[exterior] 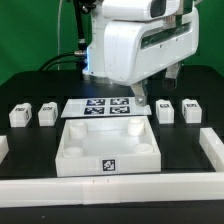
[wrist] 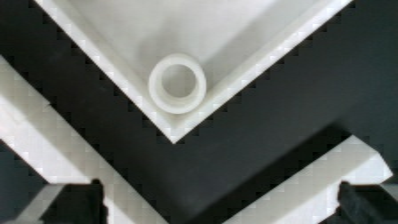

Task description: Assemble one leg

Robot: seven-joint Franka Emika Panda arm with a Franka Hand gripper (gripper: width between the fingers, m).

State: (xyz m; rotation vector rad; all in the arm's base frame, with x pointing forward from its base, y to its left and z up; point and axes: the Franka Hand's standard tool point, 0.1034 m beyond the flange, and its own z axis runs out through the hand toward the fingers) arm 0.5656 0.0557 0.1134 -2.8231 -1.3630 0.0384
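Note:
Four legs stand on the black table in the exterior view, small white blocks with markers. Two are on the left and two on the right. The large white square tray lies in the middle. My gripper hangs by the tray's near corner on the exterior view's right. In the wrist view that corner's round socket shows ahead of my gripper. The dark fingertips stand wide apart with nothing between them. No leg shows in the wrist view.
The marker board lies flat just behind the tray. White rails border the work area at the left, right and front. The bulky white arm fills the upper middle of the exterior view.

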